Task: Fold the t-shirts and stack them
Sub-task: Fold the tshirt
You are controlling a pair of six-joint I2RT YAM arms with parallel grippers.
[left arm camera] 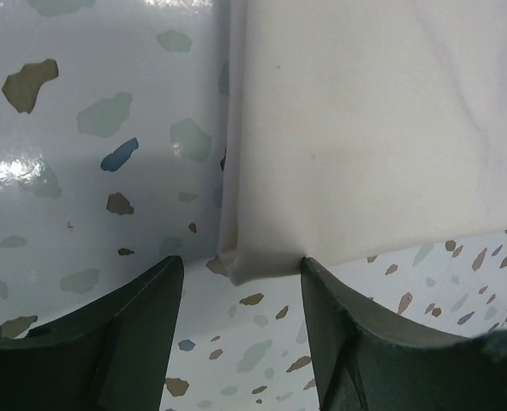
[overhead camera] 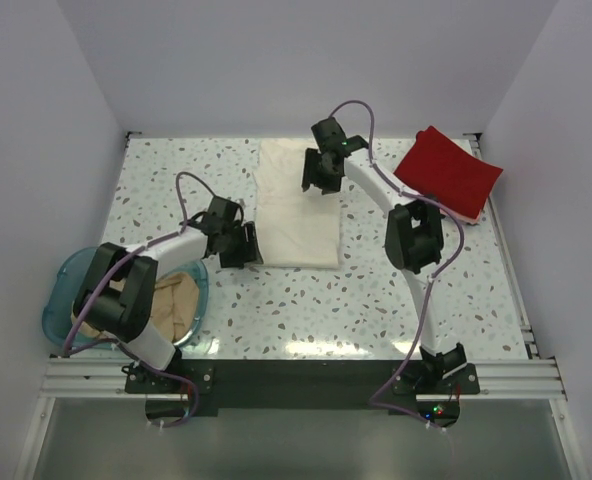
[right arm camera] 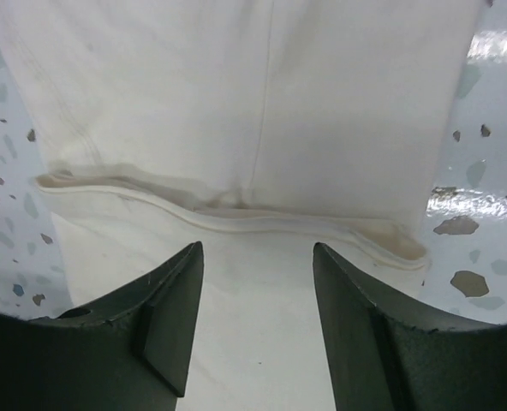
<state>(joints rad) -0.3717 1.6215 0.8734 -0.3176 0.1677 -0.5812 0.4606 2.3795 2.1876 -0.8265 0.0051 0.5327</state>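
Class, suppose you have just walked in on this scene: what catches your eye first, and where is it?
The bright red t-shirt lies folded at the far right corner of the table. A cream-white t-shirt, folded into a long strip, lies mid-table, the open left gripper at its near left corner and the open right gripper over its far half. A blue tub at the near left holds a tan t-shirt.

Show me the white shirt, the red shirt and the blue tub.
white shirt [overhead camera: 298, 225]: top view, middle of the cloth.
red shirt [overhead camera: 448, 172]: top view, middle of the cloth.
blue tub [overhead camera: 52, 300]: top view, left rim.
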